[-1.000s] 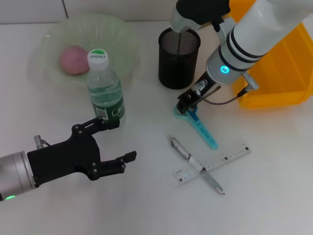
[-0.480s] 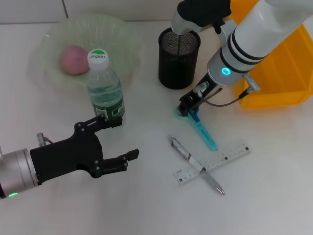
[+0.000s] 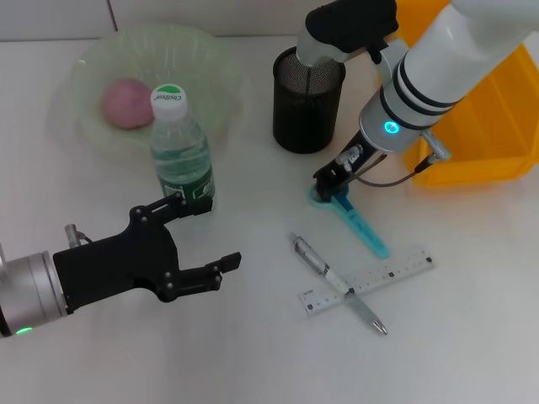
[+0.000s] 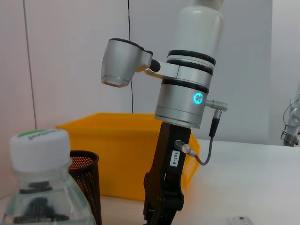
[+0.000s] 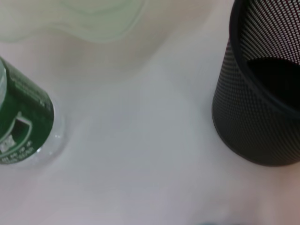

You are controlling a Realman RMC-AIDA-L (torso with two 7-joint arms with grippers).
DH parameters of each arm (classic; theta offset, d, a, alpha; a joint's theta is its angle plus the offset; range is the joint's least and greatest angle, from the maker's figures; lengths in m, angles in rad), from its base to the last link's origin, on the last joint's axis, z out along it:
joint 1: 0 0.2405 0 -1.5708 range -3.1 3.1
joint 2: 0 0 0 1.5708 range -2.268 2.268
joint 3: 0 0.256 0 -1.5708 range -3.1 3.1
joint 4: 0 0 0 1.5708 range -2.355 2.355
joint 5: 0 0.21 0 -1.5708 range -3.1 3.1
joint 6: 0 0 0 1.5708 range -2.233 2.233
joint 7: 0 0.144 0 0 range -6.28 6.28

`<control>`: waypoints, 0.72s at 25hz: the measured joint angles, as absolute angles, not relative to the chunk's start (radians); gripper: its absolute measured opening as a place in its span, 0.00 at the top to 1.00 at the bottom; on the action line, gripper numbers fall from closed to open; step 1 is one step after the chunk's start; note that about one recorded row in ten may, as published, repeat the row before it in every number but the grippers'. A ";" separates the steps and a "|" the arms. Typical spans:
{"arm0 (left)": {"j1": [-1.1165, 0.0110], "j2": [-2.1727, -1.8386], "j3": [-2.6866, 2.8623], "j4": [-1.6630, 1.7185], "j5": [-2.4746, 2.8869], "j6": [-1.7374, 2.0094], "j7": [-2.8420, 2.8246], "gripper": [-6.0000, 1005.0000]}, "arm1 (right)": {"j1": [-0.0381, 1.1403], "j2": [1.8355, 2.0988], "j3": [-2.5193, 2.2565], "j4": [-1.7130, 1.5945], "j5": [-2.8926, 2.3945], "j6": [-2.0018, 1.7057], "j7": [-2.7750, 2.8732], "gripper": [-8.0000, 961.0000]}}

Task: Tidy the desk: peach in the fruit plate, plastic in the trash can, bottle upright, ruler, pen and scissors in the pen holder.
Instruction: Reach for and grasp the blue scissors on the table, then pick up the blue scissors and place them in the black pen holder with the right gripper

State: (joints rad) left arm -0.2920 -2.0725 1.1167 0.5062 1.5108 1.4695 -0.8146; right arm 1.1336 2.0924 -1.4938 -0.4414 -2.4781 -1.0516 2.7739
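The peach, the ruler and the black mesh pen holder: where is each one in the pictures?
peach (image 3: 126,103), head view, middle of the pink fruit lying in the green plate.
ruler (image 3: 396,271), head view, bare clear strip right of where the pen crosses it.
pen holder (image 3: 307,114), head view, outer mesh wall facing the camera.

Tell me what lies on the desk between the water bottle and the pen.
Nothing: in the head view, the stretch of desk between the water bottle and the pen is bare. The left gripper hovers just off that line, nearer the robot.

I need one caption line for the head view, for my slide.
Right gripper at the scissors handle beside the pen holder; left gripper open near the upright bottle.
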 joint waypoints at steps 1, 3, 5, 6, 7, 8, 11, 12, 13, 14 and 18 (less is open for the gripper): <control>-0.293 -2.072 1.117 0.506 1.511 1.470 -0.815 0.16 | 1.133 2.092 -1.499 -0.441 -2.477 -1.051 2.774 0.74; -0.296 -2.072 1.117 0.506 1.511 1.470 -0.815 0.16 | 1.133 2.092 -1.505 -0.442 -2.475 -1.049 2.774 0.79; -0.299 -2.072 1.116 0.506 1.512 1.469 -0.815 0.16 | 1.131 2.092 -1.507 -0.443 -2.475 -1.049 2.774 0.83; -0.300 -2.072 1.116 0.506 1.513 1.469 -0.816 0.16 | 1.128 2.092 -1.507 -0.447 -2.475 -1.049 2.773 0.84; -0.300 -2.072 1.116 0.506 1.513 1.469 -0.817 0.16 | 1.111 2.093 -1.508 -0.472 -2.475 -1.051 2.772 0.86; -0.301 -2.072 1.114 0.505 1.514 1.468 -0.818 0.16 | 1.111 2.093 -1.508 -0.472 -2.475 -1.051 2.772 0.87; -0.302 -2.070 1.111 0.505 1.513 1.468 -0.819 0.16 | 1.066 2.093 -1.508 -0.562 -2.474 -1.072 2.772 0.88; -0.302 -2.070 1.110 0.505 1.513 1.468 -0.820 0.16 | 1.047 2.092 -1.508 -0.600 -2.474 -1.083 2.772 0.88; -0.302 -2.070 1.110 0.505 1.512 1.468 -0.820 0.16 | 1.030 2.091 -1.506 -0.635 -2.474 -1.091 2.772 0.88; -0.302 -2.069 1.109 0.505 1.512 1.468 -0.821 0.16 | 1.013 2.090 -1.503 -0.670 -2.474 -1.102 2.772 0.88; -0.302 -2.069 1.107 0.507 1.511 1.468 -0.822 0.16 | 0.960 2.085 -1.495 -0.809 -2.474 -1.154 2.773 0.88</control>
